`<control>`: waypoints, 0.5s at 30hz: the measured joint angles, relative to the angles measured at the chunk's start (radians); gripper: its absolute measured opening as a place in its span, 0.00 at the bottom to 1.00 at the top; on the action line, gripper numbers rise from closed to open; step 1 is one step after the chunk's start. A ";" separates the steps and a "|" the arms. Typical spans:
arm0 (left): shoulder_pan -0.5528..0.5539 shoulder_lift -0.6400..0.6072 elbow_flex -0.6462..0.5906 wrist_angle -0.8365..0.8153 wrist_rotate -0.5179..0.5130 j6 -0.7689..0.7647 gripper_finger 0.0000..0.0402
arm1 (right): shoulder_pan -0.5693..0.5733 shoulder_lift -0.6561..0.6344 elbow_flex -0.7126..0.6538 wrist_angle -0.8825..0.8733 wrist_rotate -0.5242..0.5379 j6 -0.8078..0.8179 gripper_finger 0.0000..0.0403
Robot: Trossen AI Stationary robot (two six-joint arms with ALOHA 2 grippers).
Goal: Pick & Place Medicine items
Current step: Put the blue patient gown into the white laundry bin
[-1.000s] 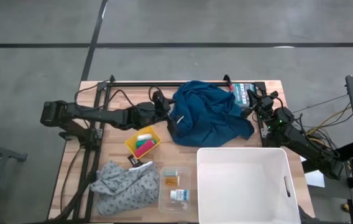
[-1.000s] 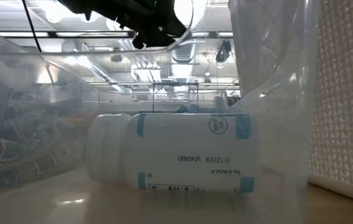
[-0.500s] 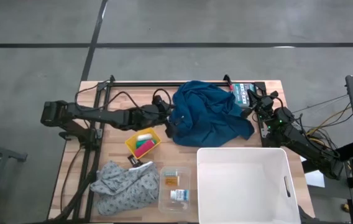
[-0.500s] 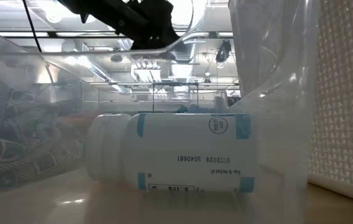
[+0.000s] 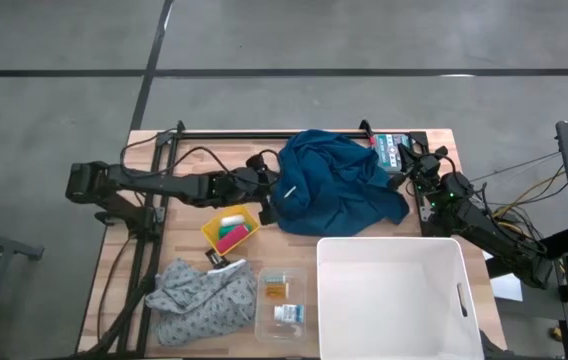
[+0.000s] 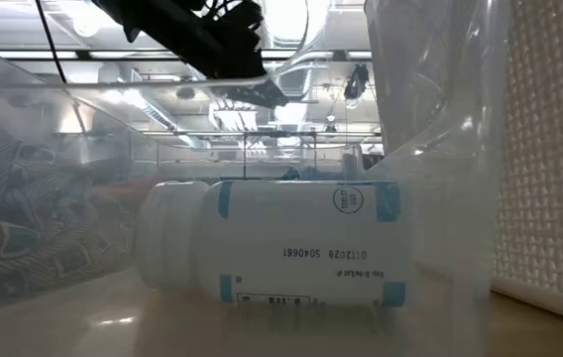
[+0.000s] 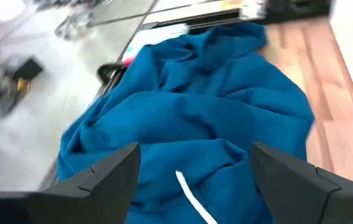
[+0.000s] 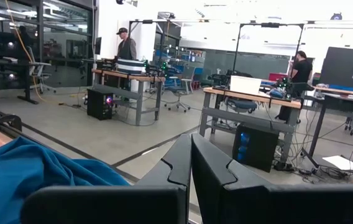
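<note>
Two medicine items lie in a clear plastic container (image 5: 282,300) at the table's near edge. One is a small orange item (image 5: 276,290), the other a white bottle with blue print (image 5: 287,314), which lies on its side (image 6: 272,248). My left gripper (image 5: 270,196) stands open, well away from them, at the left edge of a crumpled blue cloth (image 5: 334,185). In the left wrist view the cloth (image 7: 195,99) with its white cord (image 7: 192,196) fills the space ahead of my left gripper (image 7: 195,149). My right gripper (image 8: 191,163) is shut and waits at the far right (image 5: 405,160).
A yellow tray (image 5: 231,228) with small items sits between my left arm and the container. A grey cloth (image 5: 204,300) lies at the near left and a large white bin (image 5: 399,300) at the near right. A black rail (image 5: 264,133) runs along the far edge.
My left gripper has tipped downward and rolled at the blue cloth's left edge, sinking a little toward it. Its fingers have stayed open. The medicine items have not moved.
</note>
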 joint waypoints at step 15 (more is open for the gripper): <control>0.179 0.000 0.012 0.076 0.318 0.229 0.76 | 0.000 0.000 0.000 0.000 0.000 0.000 0.02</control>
